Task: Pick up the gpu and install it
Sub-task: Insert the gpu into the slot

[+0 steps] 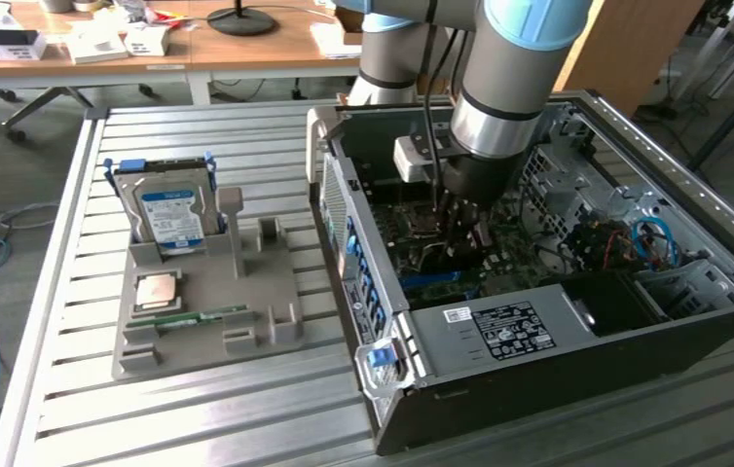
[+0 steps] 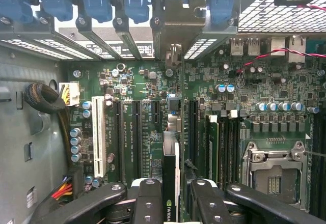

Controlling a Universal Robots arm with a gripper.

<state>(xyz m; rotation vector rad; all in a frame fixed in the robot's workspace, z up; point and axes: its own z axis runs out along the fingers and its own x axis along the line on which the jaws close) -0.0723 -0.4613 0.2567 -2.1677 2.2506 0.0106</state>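
While gripper clamps gpu edge-on, slots flanking, case walls close

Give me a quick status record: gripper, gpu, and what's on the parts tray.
gripper: shut on gpu, inside the open computer case
gpu: held edge-on over the motherboard expansion slots, bracket end toward the case's rear openings
seated: cannot tell
parts tray: on the exterior view's left of the case; holds upright hard drive and flat memory stick
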